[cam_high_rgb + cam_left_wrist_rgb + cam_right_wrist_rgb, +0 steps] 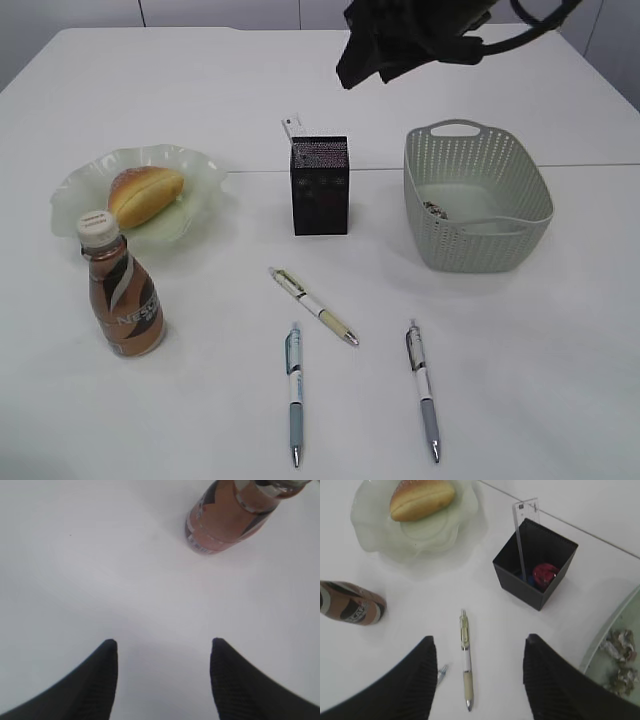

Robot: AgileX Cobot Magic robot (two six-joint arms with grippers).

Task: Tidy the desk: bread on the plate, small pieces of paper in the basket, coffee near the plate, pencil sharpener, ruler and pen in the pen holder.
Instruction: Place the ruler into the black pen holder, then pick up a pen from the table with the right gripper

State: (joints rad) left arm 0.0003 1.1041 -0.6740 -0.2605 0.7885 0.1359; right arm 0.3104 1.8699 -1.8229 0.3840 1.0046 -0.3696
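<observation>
The bread (145, 192) lies on the pale green plate (200, 165). The brown coffee bottle (122, 295) stands in front of the plate. The black pen holder (319, 190) holds the clear ruler (522, 535) and the red pencil sharpener (546, 573). Three pens lie on the table: a yellow-green one (314, 306), a blue one (295, 392) and a grey one (422, 388). My right gripper (480, 639) is open and empty, high above the yellow-green pen (465, 665). My left gripper (162, 642) is open and empty above bare table, with the coffee bottle (225, 517) ahead of it.
The grey-green basket (478, 195) stands right of the pen holder with crumpled paper pieces (620, 647) inside. My right arm (410, 35) hangs over the middle of the white table. The left arm is out of the exterior view.
</observation>
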